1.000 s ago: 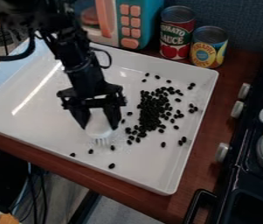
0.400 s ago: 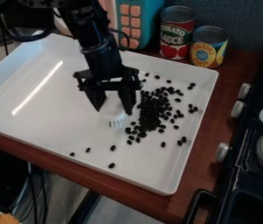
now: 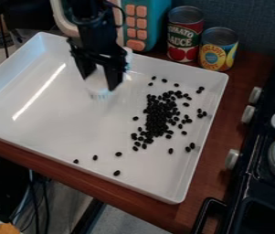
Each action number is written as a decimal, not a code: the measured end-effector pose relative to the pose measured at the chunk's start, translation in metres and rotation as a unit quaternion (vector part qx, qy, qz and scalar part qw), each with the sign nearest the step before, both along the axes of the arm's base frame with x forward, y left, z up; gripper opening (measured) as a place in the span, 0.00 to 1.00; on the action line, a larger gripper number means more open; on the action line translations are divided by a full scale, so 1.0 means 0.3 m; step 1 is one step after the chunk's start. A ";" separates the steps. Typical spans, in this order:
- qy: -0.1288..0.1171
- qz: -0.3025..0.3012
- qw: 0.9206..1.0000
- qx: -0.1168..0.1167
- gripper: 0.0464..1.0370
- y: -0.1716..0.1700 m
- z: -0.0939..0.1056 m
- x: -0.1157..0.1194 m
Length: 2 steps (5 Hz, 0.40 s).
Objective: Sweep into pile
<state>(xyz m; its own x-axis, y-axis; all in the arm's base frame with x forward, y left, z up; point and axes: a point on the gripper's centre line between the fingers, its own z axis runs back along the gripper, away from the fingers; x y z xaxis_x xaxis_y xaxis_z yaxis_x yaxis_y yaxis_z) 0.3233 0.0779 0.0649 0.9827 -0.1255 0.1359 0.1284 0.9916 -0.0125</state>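
Black beans (image 3: 159,116) heaped right of centre in white tray (image 3: 60,132), strays around.
Gripper (image 3: 97,82) over tray's far part, clasping white brush (image 3: 97,85), bristles down. Few beans scattered toward near rim. Tray on reddish-brown wooden counter (image 3: 208,146); behind, teal toy microwave (image 3: 158,20), two cans (image 3: 184,36) side by side, blue-grey wall (image 3: 255,23). Black toy stove (image 3: 255,183) at right.
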 end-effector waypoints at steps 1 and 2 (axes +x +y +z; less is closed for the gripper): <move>0.011 -0.034 0.999 0.025 0.71 0.076 -0.024 0.027; 0.017 -0.044 0.999 0.010 0.71 0.115 -0.039 0.046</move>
